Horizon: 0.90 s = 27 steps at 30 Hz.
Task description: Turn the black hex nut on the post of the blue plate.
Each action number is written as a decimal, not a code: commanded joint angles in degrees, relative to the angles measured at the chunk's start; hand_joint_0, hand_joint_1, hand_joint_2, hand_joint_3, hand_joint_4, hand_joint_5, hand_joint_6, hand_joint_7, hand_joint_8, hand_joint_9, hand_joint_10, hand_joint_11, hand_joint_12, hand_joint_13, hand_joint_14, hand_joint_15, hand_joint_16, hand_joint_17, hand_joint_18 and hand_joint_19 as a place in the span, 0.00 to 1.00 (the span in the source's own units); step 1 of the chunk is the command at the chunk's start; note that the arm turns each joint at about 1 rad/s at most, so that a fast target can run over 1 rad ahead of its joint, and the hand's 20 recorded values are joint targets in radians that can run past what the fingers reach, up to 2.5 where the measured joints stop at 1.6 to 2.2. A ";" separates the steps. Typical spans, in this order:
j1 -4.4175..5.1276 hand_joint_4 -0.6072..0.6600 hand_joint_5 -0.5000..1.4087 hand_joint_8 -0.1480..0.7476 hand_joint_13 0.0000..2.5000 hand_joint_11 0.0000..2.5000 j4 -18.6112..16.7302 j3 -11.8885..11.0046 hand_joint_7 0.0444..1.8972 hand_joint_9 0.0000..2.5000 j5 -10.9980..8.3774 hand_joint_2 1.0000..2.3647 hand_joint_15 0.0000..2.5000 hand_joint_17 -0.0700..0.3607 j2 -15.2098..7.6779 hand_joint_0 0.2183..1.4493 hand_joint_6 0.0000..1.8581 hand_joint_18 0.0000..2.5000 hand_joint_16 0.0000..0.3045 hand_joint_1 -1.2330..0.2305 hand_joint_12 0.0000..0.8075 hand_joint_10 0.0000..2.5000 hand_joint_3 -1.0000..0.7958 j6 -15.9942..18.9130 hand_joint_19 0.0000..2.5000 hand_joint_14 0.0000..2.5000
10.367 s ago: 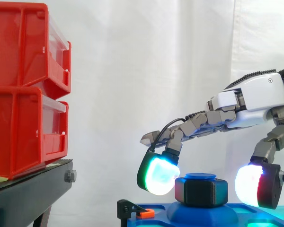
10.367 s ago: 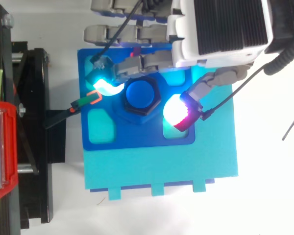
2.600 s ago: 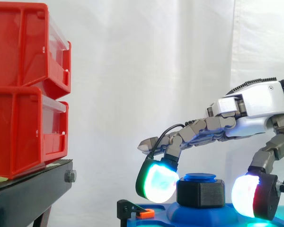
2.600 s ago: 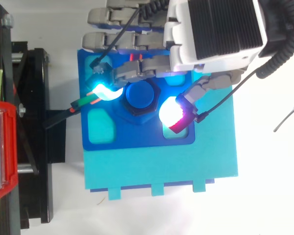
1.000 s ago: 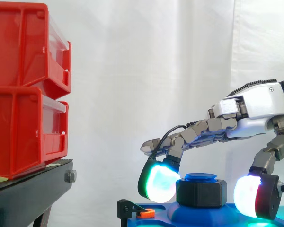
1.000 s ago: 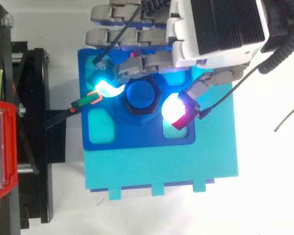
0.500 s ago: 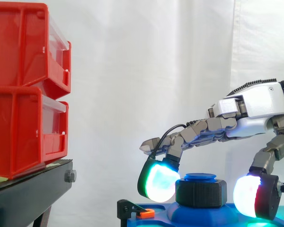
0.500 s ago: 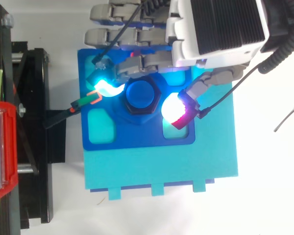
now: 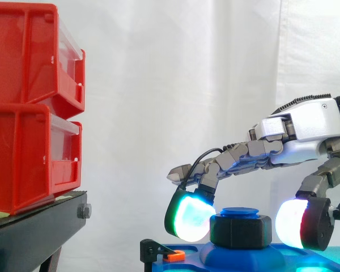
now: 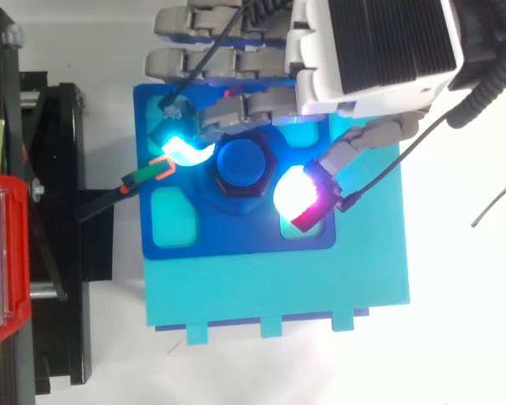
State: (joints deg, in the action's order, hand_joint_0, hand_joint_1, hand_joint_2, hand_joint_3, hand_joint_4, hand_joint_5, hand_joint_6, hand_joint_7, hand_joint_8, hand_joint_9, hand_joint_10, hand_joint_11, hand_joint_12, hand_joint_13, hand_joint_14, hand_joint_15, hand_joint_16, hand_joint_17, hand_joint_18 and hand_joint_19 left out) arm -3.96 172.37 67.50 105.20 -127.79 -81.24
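**Opposed grasp for turning the nut.** The black, six-sided plastic hex nut (image 9: 241,231) sits on the short blue round-capped post (image 9: 239,212) at the middle of the dark blue square plate (image 10: 236,240). It lies just under the post's cap and above the plate's raised hub. The white-and-grey robot hand (image 9: 306,122) lies level above the plate, palm down. It enters from the side away from the stacked red plastic bins (image 9: 28,113), so its fingers (image 9: 190,218) drop beside the post and do not cover it. One finger and the thumb are on either side of the nut. One glowing cyan-white pad presses the nut's side on the plate's bin-ward half. The thumb's white-and-red pad (image 10: 297,194) stands opposite, on the plate's far half, at or just off the nut's edge; firm contact there cannot be told. Pads set opposite each other at the nut's own height would supply the twisting pair of forces that rotation needs. The other fingers lie stretched over one edge of the plate, clear of the post. A small orange-and-black clamp (image 10: 156,169) sits on the plate's bin-ward edge, and a pale turquoise board (image 10: 278,287) lies under the plate. Both appear placed to keep the plate from turning with the nut.
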 commanded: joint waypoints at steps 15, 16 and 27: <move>-0.09 0.60 0.13 0.34 0.00 0.00 -0.01 0.00 0.43 0.00 0.00 0.00 0.00 0.39 0.00 0.25 0.27 0.00 0.14 0.36 0.39 0.00 0.28 0.03 0.05 0.00; -0.09 0.61 0.13 0.34 0.00 0.00 -0.01 0.00 0.43 0.00 -0.09 0.00 0.00 0.39 0.00 0.25 0.27 0.00 0.14 0.35 0.39 0.00 0.28 0.03 0.05 0.00; -0.09 0.61 0.12 0.34 0.00 0.00 -0.01 0.00 0.44 0.00 -0.18 0.00 0.00 0.39 0.00 0.25 0.27 0.00 0.14 0.32 0.39 0.00 0.28 0.12 0.05 0.00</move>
State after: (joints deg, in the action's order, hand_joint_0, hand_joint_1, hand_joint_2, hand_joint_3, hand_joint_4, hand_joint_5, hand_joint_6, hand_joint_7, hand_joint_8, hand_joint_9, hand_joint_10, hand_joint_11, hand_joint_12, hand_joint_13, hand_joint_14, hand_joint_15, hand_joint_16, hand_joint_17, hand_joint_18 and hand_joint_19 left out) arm -4.01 172.35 67.50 105.04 -127.81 -81.18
